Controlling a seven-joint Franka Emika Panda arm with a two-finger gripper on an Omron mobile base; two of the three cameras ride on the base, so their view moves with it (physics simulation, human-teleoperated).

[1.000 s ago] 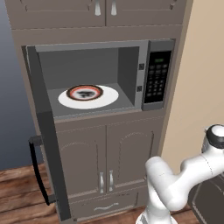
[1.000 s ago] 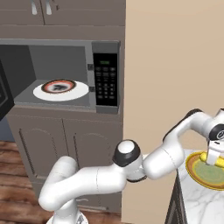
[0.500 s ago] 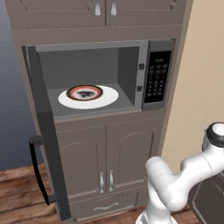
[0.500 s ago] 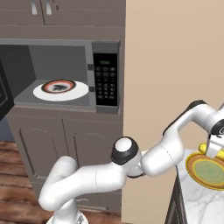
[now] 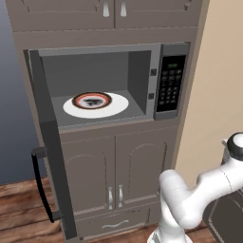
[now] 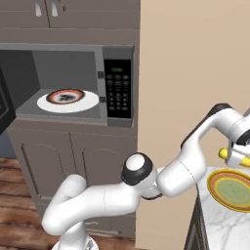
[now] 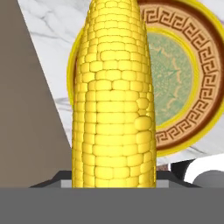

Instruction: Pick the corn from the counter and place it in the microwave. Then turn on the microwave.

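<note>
The gripper holds the corn, which runs between its 2 fingers from 6 toward 12 o'clock in the hand view, above the marble counter. A yellow-rimmed patterned plate lies on the counter below the hand. At 10 o'clock in the right base view, the microwave stands open, a white plate with a dark-rimmed dish inside.

The tapered yellow corn cob with bumpy kernels is lifted above the pale marble tabletop, its length running up the hand view. The large grey built-in microwave stands open, a white round plate inside.
</note>
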